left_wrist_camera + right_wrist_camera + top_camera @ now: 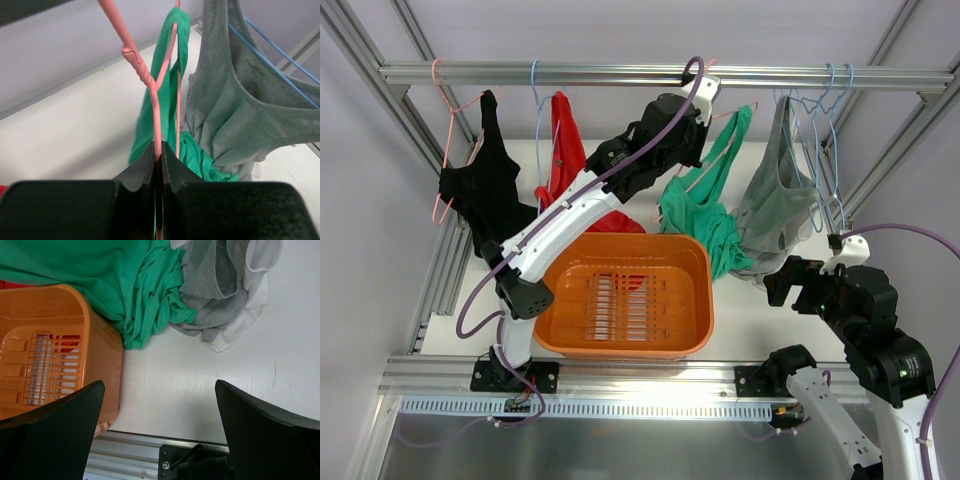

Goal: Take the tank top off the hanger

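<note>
Left claw (158, 150) tight on hanger (156, 112), tank top (144, 130) just beyond; right claw (159, 386) agape, empty.

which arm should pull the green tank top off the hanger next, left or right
Right, probably. The left gripper is shut on the hanger, steadying it. The right gripper is open and free, well above the table, facing the bunched bottom of the tank top.

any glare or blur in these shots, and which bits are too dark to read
Top external: even, soft light, with glare only on the front aluminium rail. Left wrist: the left tool is near-black with little detail, while the hanger and tank top look sharp. Right wrist: the right tool shows as dark, soft-edged shapes; the basket and table are crisp.
</note>
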You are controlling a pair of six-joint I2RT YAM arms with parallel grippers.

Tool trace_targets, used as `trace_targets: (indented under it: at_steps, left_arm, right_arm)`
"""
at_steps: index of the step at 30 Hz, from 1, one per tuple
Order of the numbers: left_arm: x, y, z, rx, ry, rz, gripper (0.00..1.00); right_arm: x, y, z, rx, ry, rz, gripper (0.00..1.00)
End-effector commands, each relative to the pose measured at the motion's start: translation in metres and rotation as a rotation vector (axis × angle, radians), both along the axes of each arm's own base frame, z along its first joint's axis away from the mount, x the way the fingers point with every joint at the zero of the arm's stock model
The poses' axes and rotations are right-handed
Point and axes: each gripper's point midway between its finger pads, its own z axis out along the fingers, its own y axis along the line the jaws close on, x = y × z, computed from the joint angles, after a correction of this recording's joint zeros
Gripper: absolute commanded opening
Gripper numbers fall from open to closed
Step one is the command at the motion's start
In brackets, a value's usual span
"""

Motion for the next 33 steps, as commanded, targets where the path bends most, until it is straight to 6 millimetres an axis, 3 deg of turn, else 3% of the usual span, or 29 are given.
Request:
trace_targets:
  at_steps: [1, 9, 15, 23, 33]
  left_arm:
    - [-0.011, -0.003, 0.054, -0.084, -0.116, 0.025, 0.0]
    - [-0.021, -0.002, 0.087, -0.189, -0.158, 0.051, 0.0]
    - [-0.024, -0.005, 0.085, -0.195, -0.15, 0.044, 0.0]
    - [-0.061, 0.006, 0.086, -0.187, -0.133, 0.01, 0.0]
    - [-0.1, 0.024, 0.079, -0.19, -0.111, -0.125, 0.0]
  right_arm:
    - [0.004, 0.004, 0.007, 0.012, -0.04, 0.018, 0.99]
    - [0.005, 0.004, 0.009, 0.012, -0.048, 0.021, 1.0]
    - [0.007, 0.005, 0.009, 0.023, -0.054, 0.016, 0.99]
    - [0.011, 0.011, 0.011, 0.037, -0.068, 0.042, 1.0]
    - [0.029, 0.054, 0.046, 0.14, -0.188, 0.241, 1.0]
